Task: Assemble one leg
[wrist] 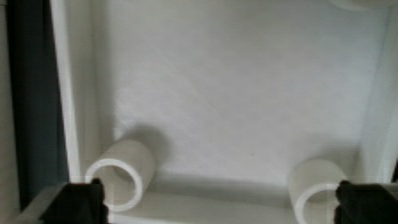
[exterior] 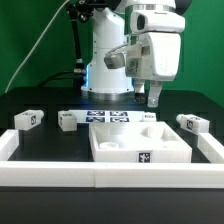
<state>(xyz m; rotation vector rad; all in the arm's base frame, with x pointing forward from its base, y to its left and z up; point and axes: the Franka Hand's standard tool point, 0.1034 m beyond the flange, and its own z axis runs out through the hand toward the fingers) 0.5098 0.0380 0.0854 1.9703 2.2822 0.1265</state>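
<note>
White legs lie on the black bench (exterior: 45,100), four as far as I can count: one (exterior: 28,119) far out on the exterior view's left; a second (exterior: 68,121) just beside the marker board (exterior: 108,118); a third (exterior: 150,117) at that board's other end, small and hard to read; a fourth (exterior: 190,123) on the exterior view's right; all lie flat, apart from each other, none fixed to anything. One tabletop (exterior: 120,150) sits in front of the board, rim up, with a tag on its near wall. One white fence (exterior: 60,172) borders the bench at the front and sides. The hand (exterior: 153,100) hangs over the inside of the tabletop, fingers pointing down, clear of every leg; in the wrist view its dark fingertips (wrist: 71,203) stand far apart, so it is spread wide and holds nothing; beneath it the tabletop (wrist: 231,90) shows two round sockets (wrist: 121,172), one near each fingertip.
</note>
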